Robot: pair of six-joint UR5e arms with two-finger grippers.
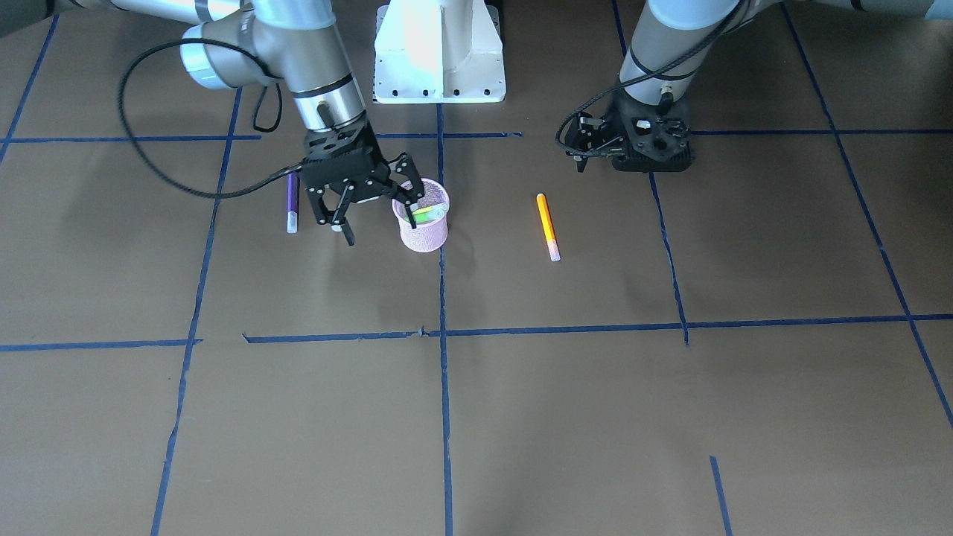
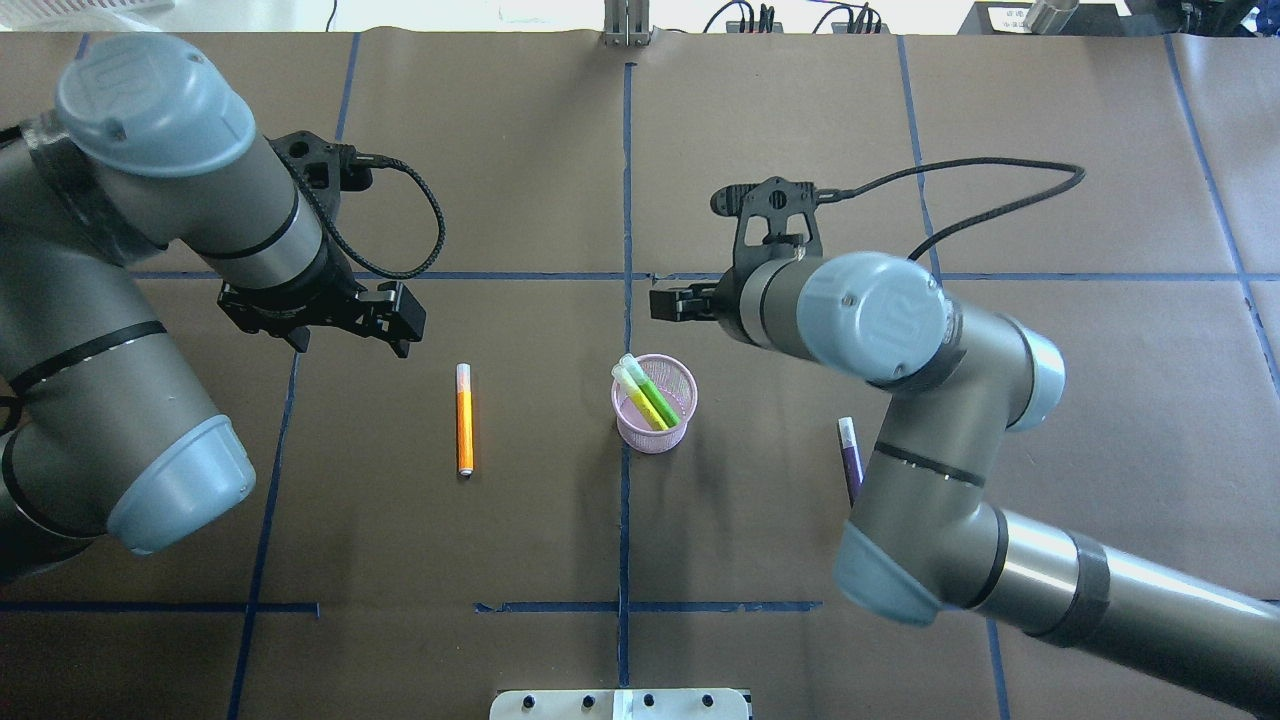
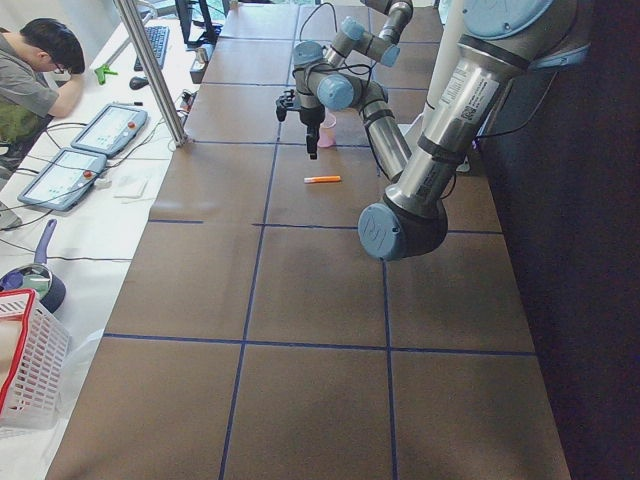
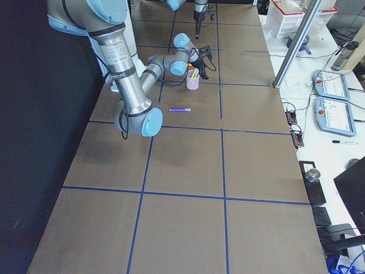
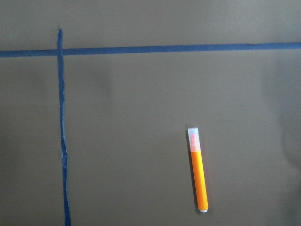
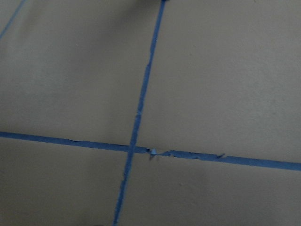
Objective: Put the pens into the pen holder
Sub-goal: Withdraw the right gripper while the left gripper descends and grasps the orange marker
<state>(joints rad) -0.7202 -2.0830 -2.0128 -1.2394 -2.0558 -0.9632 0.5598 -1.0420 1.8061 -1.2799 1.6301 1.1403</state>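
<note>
Legibly, "UR" on right arm's joint cap [image 2: 880, 315] near pen holder [image 2: 650, 437]

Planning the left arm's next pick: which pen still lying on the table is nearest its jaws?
The orange pen: it lies alone on that side of the pink holder, while the purple pen lies beyond the holder.
</note>
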